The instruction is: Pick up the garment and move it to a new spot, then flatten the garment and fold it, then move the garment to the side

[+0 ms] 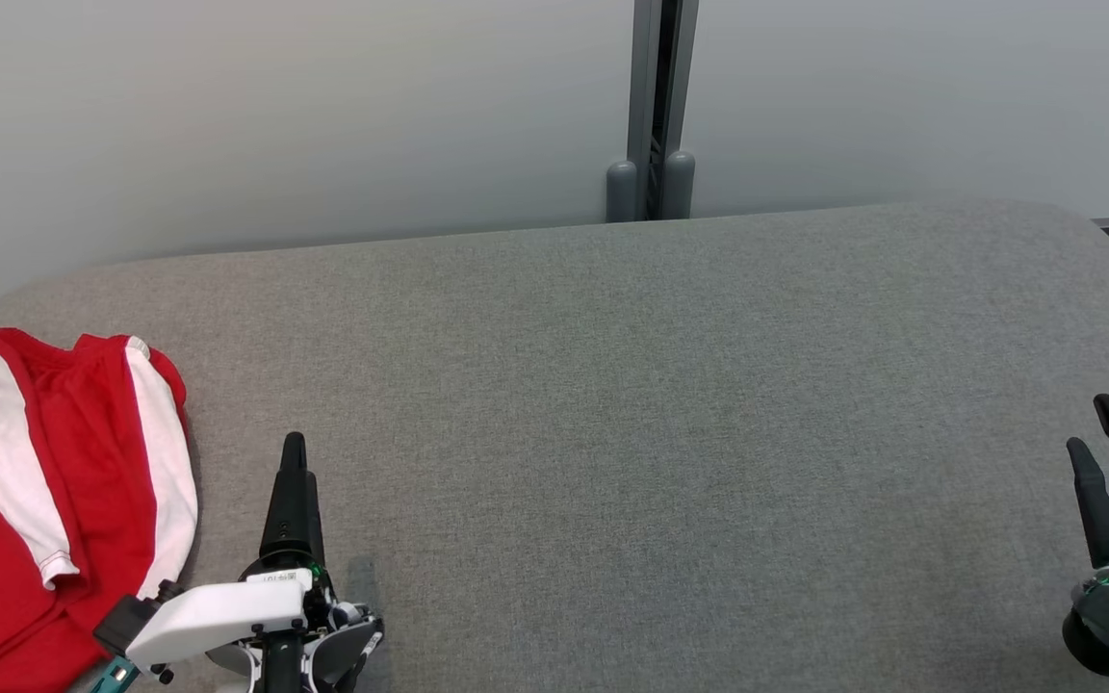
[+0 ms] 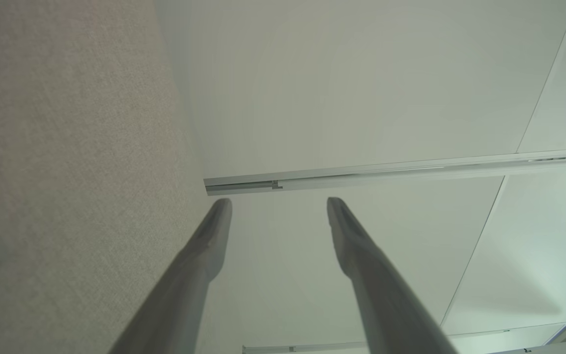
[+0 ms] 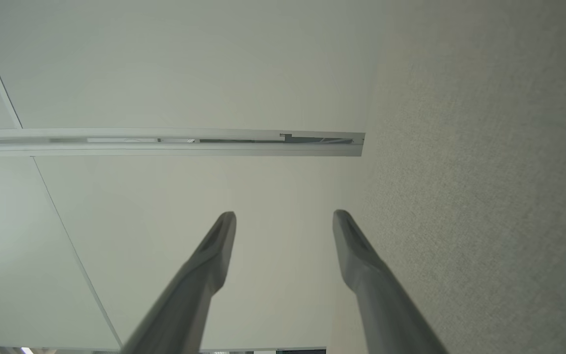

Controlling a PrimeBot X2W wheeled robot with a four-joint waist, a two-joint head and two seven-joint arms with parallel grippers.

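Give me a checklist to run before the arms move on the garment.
1. Left gripper open and empty: ok.
2. Right gripper open and empty: ok.
3. Garment apart from both sets of fingers: ok.
4. Whole garment in head view: not ok, it runs off the left and bottom edges.
5. Table bare in the middle for laying out: ok.
6. Garment's folds: cannot tell.
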